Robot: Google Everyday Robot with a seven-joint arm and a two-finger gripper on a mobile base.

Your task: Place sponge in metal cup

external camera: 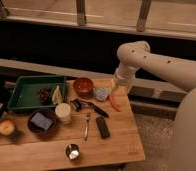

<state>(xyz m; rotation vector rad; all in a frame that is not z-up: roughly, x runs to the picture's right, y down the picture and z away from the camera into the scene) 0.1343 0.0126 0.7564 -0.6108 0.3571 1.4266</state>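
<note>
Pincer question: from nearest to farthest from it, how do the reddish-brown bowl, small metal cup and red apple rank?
Pincer hangs over the back of the wooden table.
1. Round reddish-brown bowl, beside it.
2. Small metal cup, front edge.
3. Red apple, far end.

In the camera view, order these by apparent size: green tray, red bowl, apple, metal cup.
1. green tray, largest.
2. red bowl.
3. apple and metal cup look alike, so unranked.
The gripper hangs beside the red bowl.
</note>
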